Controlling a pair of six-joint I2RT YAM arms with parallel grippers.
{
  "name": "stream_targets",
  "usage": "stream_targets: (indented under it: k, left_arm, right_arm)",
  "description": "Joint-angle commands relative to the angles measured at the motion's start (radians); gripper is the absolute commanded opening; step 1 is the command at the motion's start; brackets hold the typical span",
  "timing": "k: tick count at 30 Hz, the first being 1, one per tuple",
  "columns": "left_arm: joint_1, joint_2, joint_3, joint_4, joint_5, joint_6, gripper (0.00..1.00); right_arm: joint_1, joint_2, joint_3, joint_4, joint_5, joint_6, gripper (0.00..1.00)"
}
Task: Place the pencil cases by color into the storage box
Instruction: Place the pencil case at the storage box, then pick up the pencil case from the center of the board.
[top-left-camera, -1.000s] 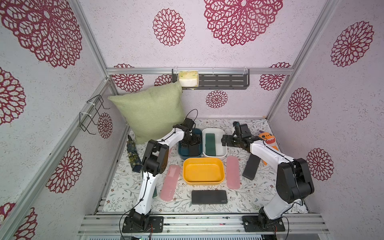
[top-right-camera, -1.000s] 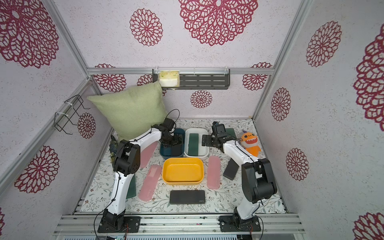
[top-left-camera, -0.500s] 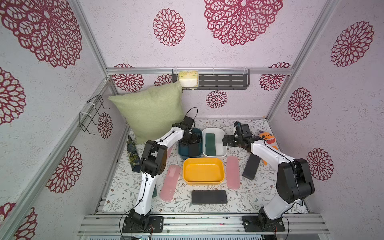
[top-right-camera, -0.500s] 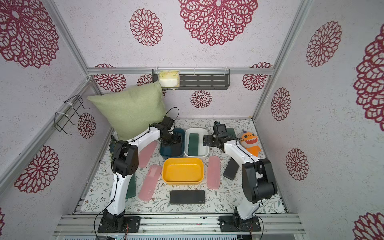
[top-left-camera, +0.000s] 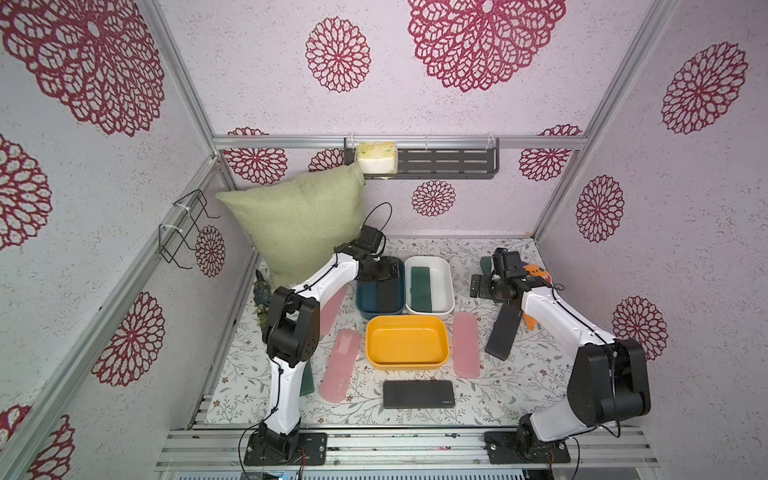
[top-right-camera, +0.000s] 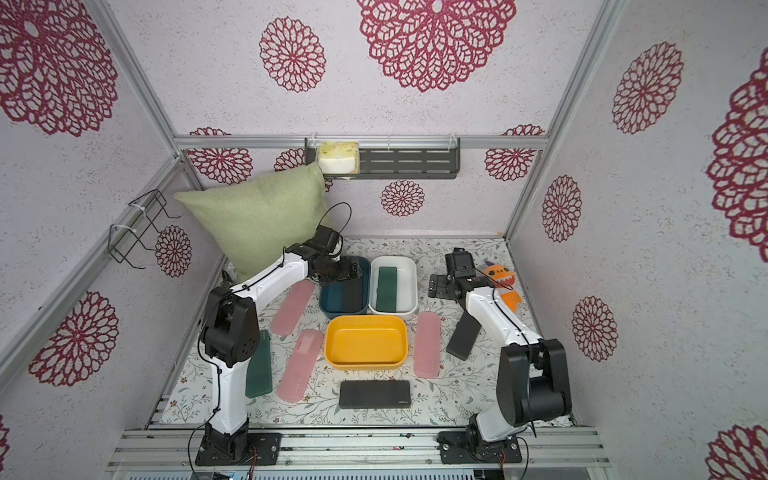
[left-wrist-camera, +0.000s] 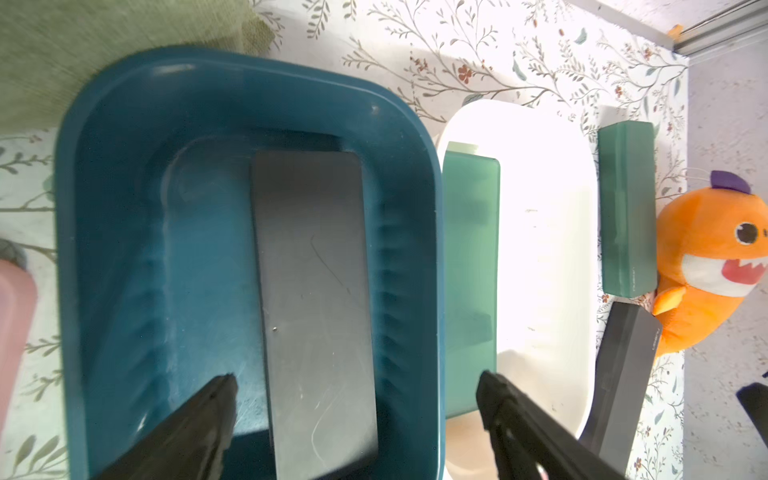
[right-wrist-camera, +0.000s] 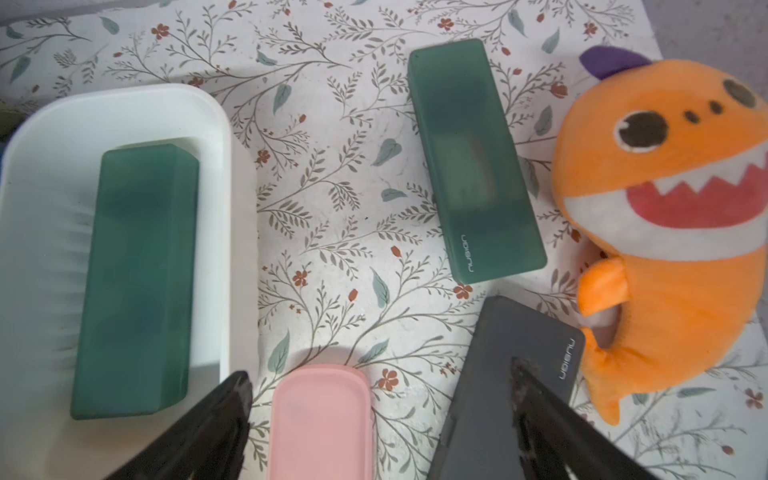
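Observation:
My left gripper hangs open over the blue bin, where a black pencil case lies flat. The white bin holds a dark green case. The yellow bin holds nothing. My right gripper is open above the mat, over the end of a pink case and a black case. Another green case lies beside it. Two more pink cases, a green one and a black one lie on the mat.
An orange plush toy sits at the right by the green and black cases. A green pillow leans in the back left corner behind the blue bin. A grey shelf and a wire rack hang on the walls.
My right gripper has drawn back to the right, away from the white bin, and opened a little wider. The left gripper stays open over the blue bin.

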Motion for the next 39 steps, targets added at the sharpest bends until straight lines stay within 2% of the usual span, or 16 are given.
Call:
stream_targets:
  k: [1, 11, 17, 27, 39]
  left_arm:
    - [-0.008, -0.065, -0.015, 0.071, -0.008, 0.039, 0.97]
    - [-0.004, -0.176, -0.079, 0.105, 0.002, 0.065, 0.97]
    - [-0.003, -0.195, -0.094, 0.123, -0.006, 0.055, 0.97]
    - [-0.001, -0.198, -0.09, 0.111, -0.038, 0.045, 0.97]
    - [0.002, -0.197, -0.097, 0.106, -0.054, 0.034, 0.97]
  right_arm:
    - [-0.011, -0.026, -0.007, -0.031, 0.037, 0.01, 0.99]
    - [-0.2, 0.102, 0.076, 0.015, -0.128, -0.203, 0.99]
    - [-0.229, 0.254, 0.175, 0.012, -0.184, -0.322, 0.99]
    - [-0.275, 0.403, 0.302, 0.003, -0.17, -0.351, 0.99]
    - [-0.282, 0.555, 0.421, -0.029, -0.171, -0.367, 0.99]
